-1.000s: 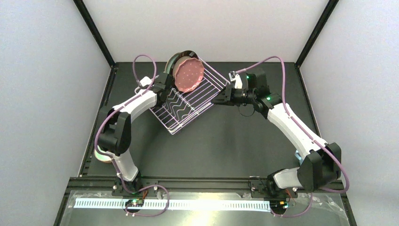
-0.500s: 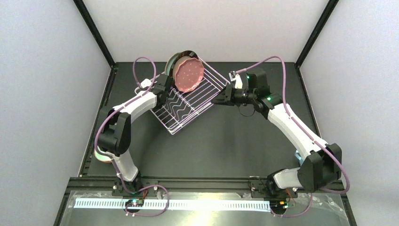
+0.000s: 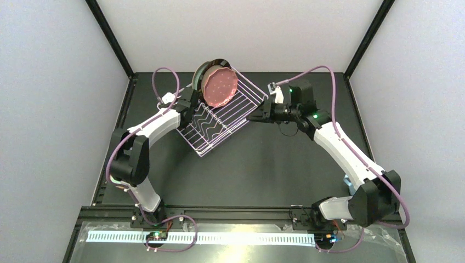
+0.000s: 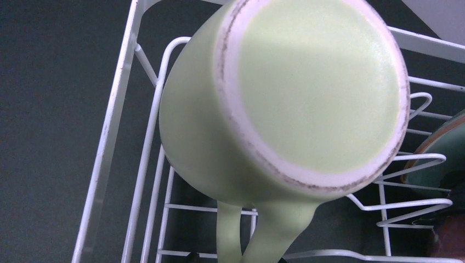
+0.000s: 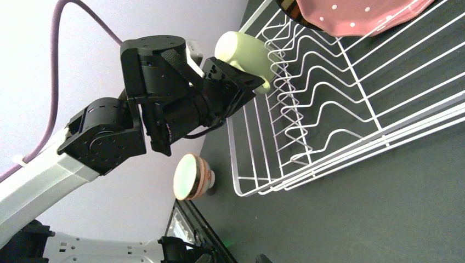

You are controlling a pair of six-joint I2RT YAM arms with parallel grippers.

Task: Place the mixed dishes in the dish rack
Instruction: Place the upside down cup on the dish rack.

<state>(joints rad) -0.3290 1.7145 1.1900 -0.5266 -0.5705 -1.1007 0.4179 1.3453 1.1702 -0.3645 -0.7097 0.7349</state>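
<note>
Reaches over the left corner of the dish rack (image 4: pixel 108 131) with the left gripper (image 5: pixel 239 76), the pale green mug (image 4: pixel 285 109) at its tips. Shows the mug's flat base to the wrist camera, handle toward the fingers and mouth turned away into the basket, probably for draining once down. Cannot tell the left grip: no fingers visible from that wrist, and from the opposite wrist only dark jaws close around the handle, clamped or slack. Cannot tell either about support from the wires below. Parks the right gripper (image 3: pixel 255 116) against the rack's right rim, seemingly to brace the light basket against sliding on the table (image 3: pixel 263 181); impossible to say from above about a real pinch on the wire, or about the width of those fingers. Finds the pink speckled plate (image 3: pixel 220 89) upright at the far end, next to the dark, striped-rim plate behind it. Leaves a small bowl (image 5: pixel 189 176) out on the table beside the rack, not yet loaded.
</note>
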